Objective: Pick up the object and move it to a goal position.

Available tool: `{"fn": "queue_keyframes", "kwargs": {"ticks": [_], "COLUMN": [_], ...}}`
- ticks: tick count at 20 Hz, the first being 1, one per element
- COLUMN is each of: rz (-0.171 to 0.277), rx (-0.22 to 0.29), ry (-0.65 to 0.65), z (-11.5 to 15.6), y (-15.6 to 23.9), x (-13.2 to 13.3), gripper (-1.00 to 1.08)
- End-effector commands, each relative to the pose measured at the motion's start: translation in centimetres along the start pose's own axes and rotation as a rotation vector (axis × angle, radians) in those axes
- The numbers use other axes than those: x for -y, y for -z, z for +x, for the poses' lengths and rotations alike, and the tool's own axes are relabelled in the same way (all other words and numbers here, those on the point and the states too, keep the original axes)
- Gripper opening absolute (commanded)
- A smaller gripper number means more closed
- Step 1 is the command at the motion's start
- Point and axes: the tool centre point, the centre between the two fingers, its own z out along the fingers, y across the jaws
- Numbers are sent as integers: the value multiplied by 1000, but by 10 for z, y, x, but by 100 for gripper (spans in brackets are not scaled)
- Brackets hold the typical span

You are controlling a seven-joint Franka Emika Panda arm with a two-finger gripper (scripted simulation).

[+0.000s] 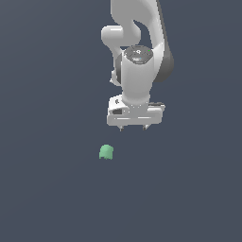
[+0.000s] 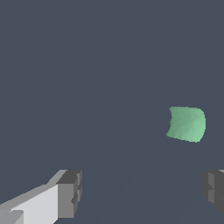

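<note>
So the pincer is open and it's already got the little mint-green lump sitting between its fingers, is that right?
Not quite. The pincer is open, but the mint-green lump is not between its fingers. The wrist view shows it lying apart from them, beyond the gap, and the exterior view shows it below the pincer and toward that view's left.

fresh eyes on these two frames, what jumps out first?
The big white robot arm fills the exterior view's upper middle, its gripper pointing down with jaws spread apart and empty. Below it, toward that view's left, a tiny mint-green rounded lump sits alone on the plain dark grey floor, untouched.
</note>
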Motion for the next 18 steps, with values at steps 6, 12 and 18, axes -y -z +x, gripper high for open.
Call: {"fn": "queue_keyframes", "kwargs": {"ticks": [6, 12, 18], "rz": [8, 18, 18], "rx": [-2, -5, -5], "ry": [-14, -32, -31], "z": [0, 1, 1], "y": [5, 11, 11], "x": [1, 1, 1], "gripper": [100, 100, 100]}}
